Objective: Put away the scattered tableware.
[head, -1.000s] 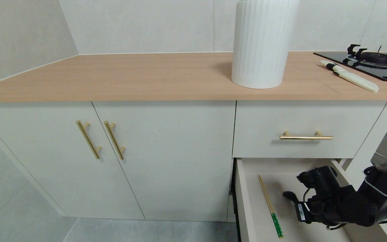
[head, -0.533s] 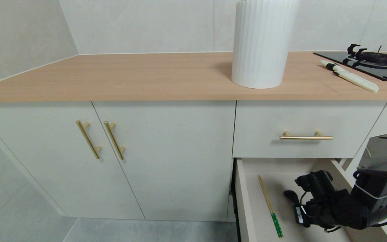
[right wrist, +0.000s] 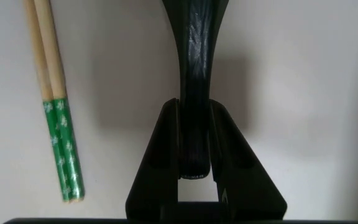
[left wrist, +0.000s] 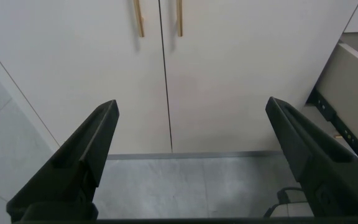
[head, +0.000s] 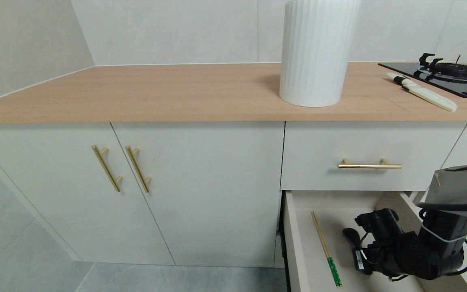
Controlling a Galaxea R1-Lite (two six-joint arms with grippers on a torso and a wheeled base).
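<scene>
**Partway through: one pair stowed, one utensil going in, a knife left out.**
The right gripper (right wrist: 194, 124) is down inside the open drawer (head: 292, 239), pinching the handle of a black utensil (right wrist: 194, 56), seemingly a spoon, just above the drawer floor toward its right side and not yet released. A pair of chopsticks (head: 326, 249) already lies along the floor near the left wall. A knife (head: 422, 91) remains on the countertop (head: 176, 89) near its right edge, beside the stove (head: 448, 73). The left gripper (left wrist: 191, 109) hangs spread and empty before the cabinet doors (left wrist: 229, 74). What is left appears to be releasing the utensil, fetching the knife and probably closing the drawer.
</scene>
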